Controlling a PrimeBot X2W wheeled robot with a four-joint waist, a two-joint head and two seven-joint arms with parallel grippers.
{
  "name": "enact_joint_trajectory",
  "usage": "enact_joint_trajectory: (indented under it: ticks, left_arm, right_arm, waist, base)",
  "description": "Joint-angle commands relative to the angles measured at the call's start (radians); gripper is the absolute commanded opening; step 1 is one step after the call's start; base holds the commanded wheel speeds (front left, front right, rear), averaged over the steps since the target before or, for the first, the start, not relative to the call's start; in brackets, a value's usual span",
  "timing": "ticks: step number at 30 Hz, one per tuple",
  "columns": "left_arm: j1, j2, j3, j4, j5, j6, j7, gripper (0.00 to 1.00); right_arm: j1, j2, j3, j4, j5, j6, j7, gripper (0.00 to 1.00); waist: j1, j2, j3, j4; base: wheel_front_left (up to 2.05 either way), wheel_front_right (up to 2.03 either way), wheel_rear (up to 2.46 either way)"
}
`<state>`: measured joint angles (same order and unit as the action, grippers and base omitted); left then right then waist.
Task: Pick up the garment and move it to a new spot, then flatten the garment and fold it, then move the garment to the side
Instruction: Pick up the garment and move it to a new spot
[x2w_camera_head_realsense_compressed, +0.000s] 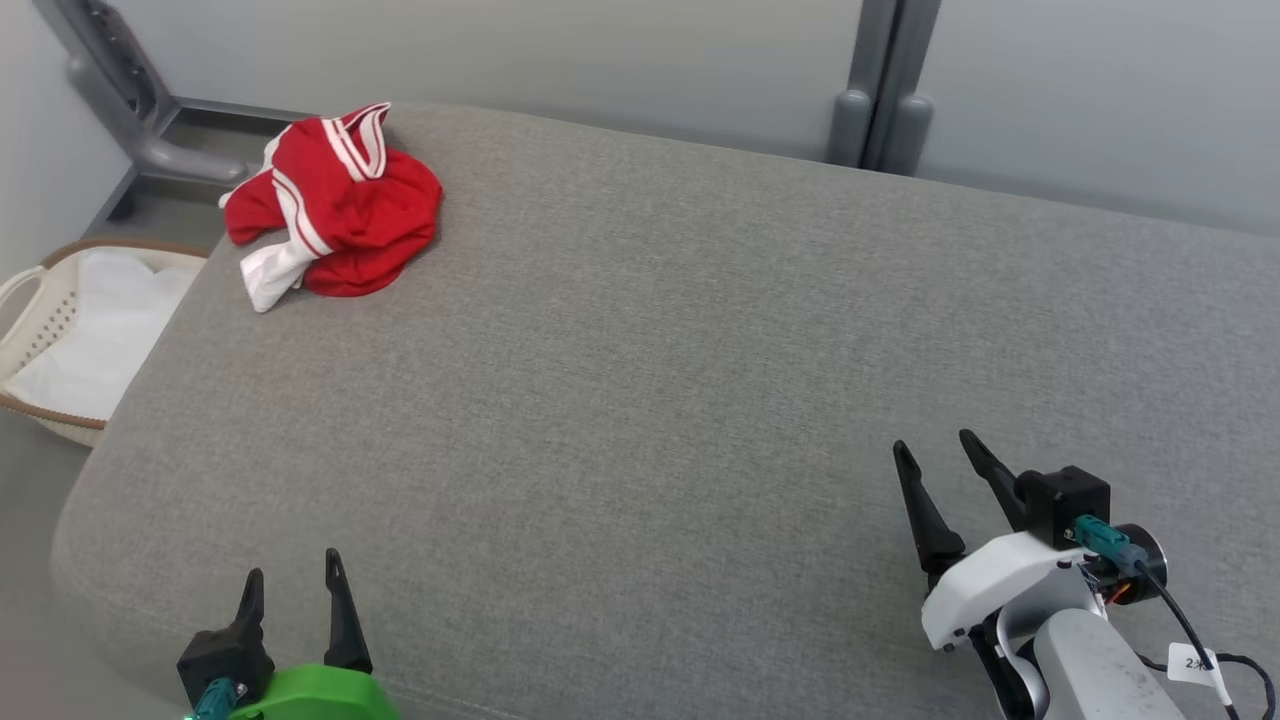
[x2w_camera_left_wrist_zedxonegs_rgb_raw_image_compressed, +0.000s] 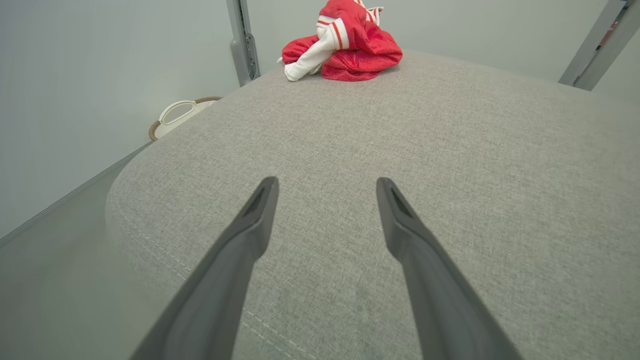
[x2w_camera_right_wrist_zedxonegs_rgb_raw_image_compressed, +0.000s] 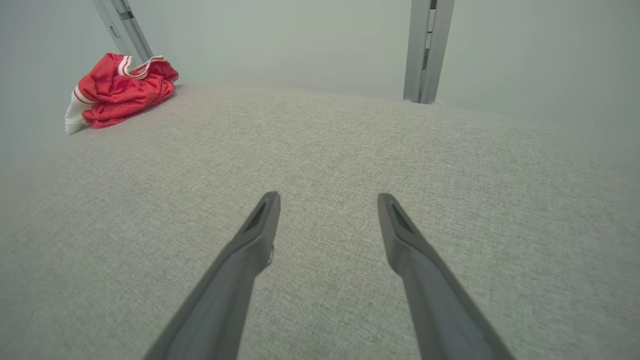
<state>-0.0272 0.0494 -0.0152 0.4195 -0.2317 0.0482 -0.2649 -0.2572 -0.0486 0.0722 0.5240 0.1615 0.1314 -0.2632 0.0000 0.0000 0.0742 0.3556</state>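
Grey fabric-covered table (x2w_camera_head_realsense_compressed: 640, 350) against a pale wall; the garment (x2w_camera_head_realsense_compressed: 340, 215) lies bunched in a heap at the far left corner, about 11 o'clock in the head view, with a white basket (x2w_camera_head_realsense_compressed: 20, 290) on the floor off the edge at 9 o'clock. My left gripper (x2w_camera_head_realsense_compressed: 293, 565) is at 7 o'clock, fingers spread and empty, garment at 12 o'clock from it, well apart. My right gripper (x2w_camera_head_realsense_compressed: 933, 441) is at 4 o'clock, likewise spread and empty, garment at 10 o'clock, farther off.

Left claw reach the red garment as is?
Probably, with a long stretch: left claw is open, nothing lies on the grey cushion between it and the garment bunched at the far left corner.
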Motion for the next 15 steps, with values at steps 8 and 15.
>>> enact_joint_trajectory:
  ticks: [8, 15]
  left_arm:
    - [0.004, 0.003, 0.047, -0.003, -0.048, -0.012, 0.001, 1.0]
    - [-0.106, 0.003, 0.082, 0.026, -0.031, -0.062, 0.001, 1.0]
  right_arm:
    - [-0.014, -0.005, 0.029, -0.002, 0.016, -0.001, -0.002, 1.0]
    - [-0.062, -0.006, 0.047, -0.015, -0.011, -0.002, -0.002, 1.0]
  waist:
    - [0.0, 0.0, 0.014, 0.078]
    - [0.0, 0.0, 0.086, 0.036]
  base:
    - [0.0, 0.0, 0.0]
    - [0.0, 0.0, 0.0]
